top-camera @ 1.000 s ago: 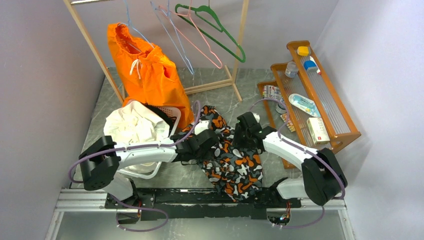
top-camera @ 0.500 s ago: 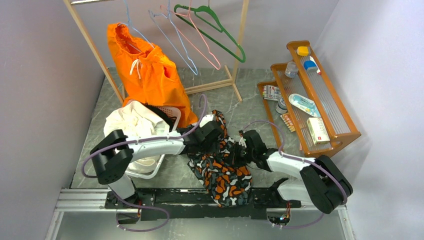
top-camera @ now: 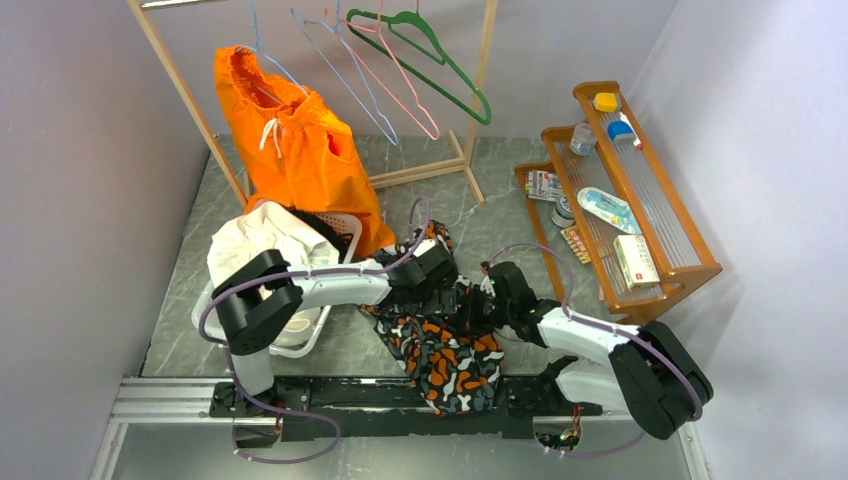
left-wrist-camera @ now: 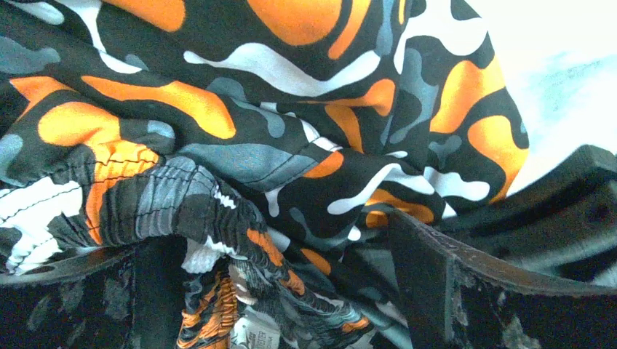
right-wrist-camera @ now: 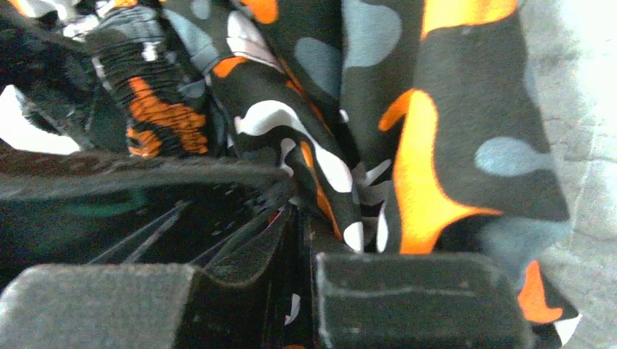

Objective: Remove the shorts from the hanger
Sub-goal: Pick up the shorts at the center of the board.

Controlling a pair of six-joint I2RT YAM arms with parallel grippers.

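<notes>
Grey marble tabletop (top-camera: 480,200) is stretching between pale walls, and a wooden rack (top-camera: 190,100) is standing at its far side. A wooden shelf (top-camera: 690,250) is sitting along the right. The orange shorts (top-camera: 295,150) are hanging from a blue wire hanger (top-camera: 285,70) at the rack's left end, well apart from both arms. Nearer, a camouflage garment (top-camera: 450,355) is lying crumpled on the table beside a white basket (top-camera: 345,230) holding a white garment (top-camera: 265,250). The left gripper (left-wrist-camera: 247,247) is standing spread wide – patterned cloth is bulging between its fingers. The right gripper (right-wrist-camera: 302,218) is pinching a fold of the camouflage garment – its jaws are almost meeting.
</notes>
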